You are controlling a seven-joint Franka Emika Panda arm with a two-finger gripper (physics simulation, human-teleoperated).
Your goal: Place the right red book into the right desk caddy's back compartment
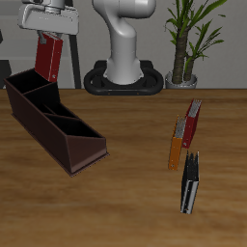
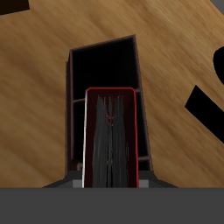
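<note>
Red book (image 1: pixel 48 56) upright in closed jaws, above right desk caddy's (image 1: pixel 53 123) back compartment, no legible lettering

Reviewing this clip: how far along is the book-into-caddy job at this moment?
Done: the right red book is off the table, clamped upright in the gripper and carried over the far end of the right desk caddy. In hand: lining up; the wrist view shows the book above an open dark compartment. Left: lowering it in and releasing. Three other books lie on the table.
</note>
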